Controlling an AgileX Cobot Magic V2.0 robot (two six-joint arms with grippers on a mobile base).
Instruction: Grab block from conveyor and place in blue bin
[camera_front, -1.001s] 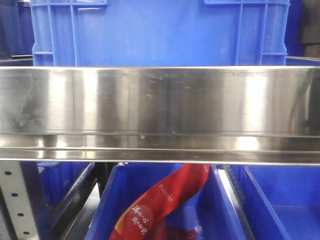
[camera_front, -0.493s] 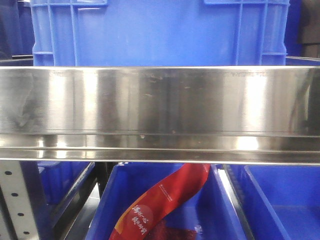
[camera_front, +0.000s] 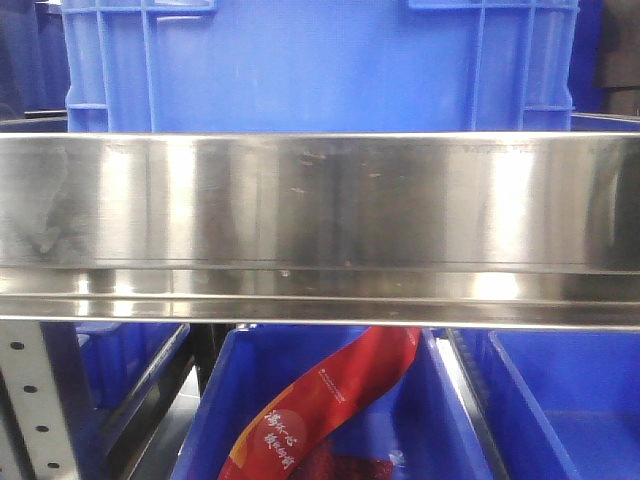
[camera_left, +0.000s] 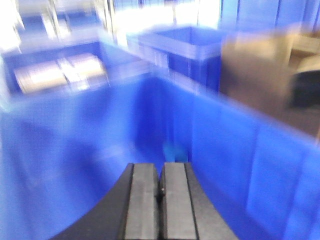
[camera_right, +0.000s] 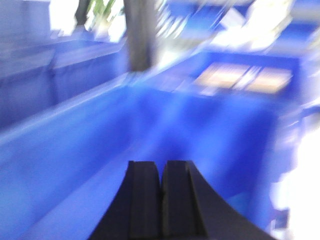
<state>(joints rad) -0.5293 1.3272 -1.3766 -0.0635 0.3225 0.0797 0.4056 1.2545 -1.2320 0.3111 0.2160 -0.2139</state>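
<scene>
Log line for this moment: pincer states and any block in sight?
left pincer: shut, empty, over blue bin | right pincer: shut, empty | block: none seen | wrist views blurred

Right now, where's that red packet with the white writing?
In the front-facing view, the red packet lies slantwise in the blue bin at bottom centre, below the steel shelf rail. Neither wrist view shows it.

The left gripper (camera_left: 161, 192) has two flat grey rectangular pads (camera_left: 142, 200) set in black fingers that curve outward toward the base. The right gripper (camera_right: 161, 195) has the same shape, but its pads (camera_right: 142, 200) look nearly black. Both wrist views are blurred; finer details cannot be made out.
</scene>
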